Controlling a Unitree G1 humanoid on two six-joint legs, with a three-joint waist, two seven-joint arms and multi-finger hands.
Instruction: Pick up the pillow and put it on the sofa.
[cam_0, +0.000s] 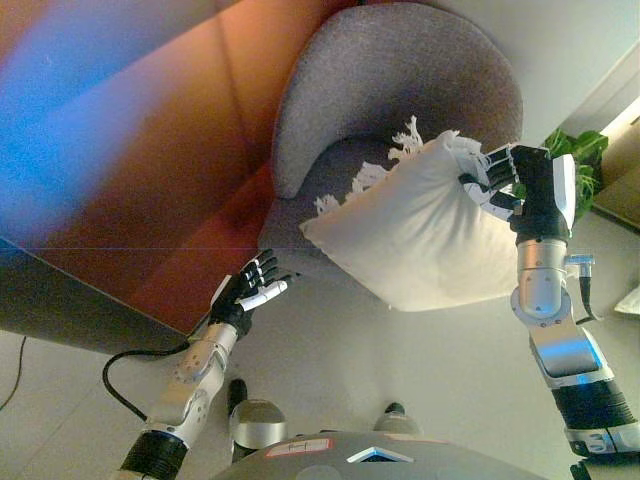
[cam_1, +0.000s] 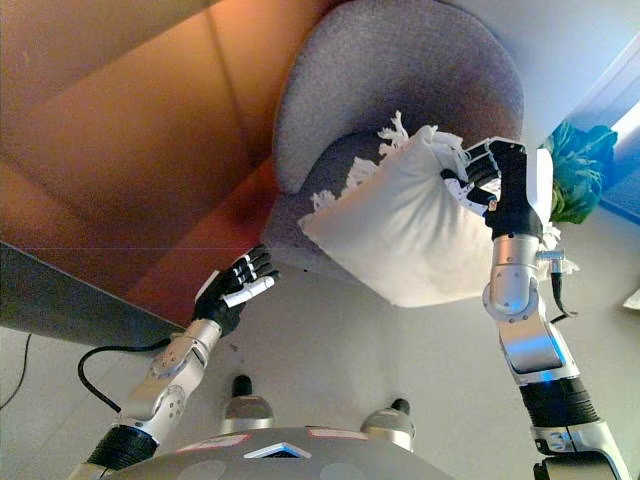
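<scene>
Nearest, the left hand (cam_0: 250, 289) hangs over the pale floor (cam_0: 400, 370) just in front of the sofa's front edge, touching nothing; its fingers (cam_0: 266, 294) are straight and loosely spread, pointing up toward the seat. A reddish-brown wall panel (cam_0: 150, 130) fills the space to the left of the sofa, with a dark band along its lower edge.

On the right, the right hand (cam_1: 500, 185) is raised at the pillow's right side. Its fingers (cam_1: 478, 172) are curled into the bunched cloth at the pillow's upper right corner, pinching it tight.

The white pillow (cam_0: 420, 225) hangs from that grip, tilted, with its lower part over the floor beyond the sofa's front edge and its upper left part over the seat. Whether it rests on the seat or only hangs in front of it cannot be told. Its long axis runs from the lower left corner up to the held upper right corner. A white fringe (cam_0: 372, 175) lines its upper left edge, toward the seat.

Farther off, the round grey sofa (cam_0: 400, 70) stands with its curved backrest rising behind the pillow. Beyond its right side a green plant (cam_0: 582, 160) stands by the far wall.
</scene>
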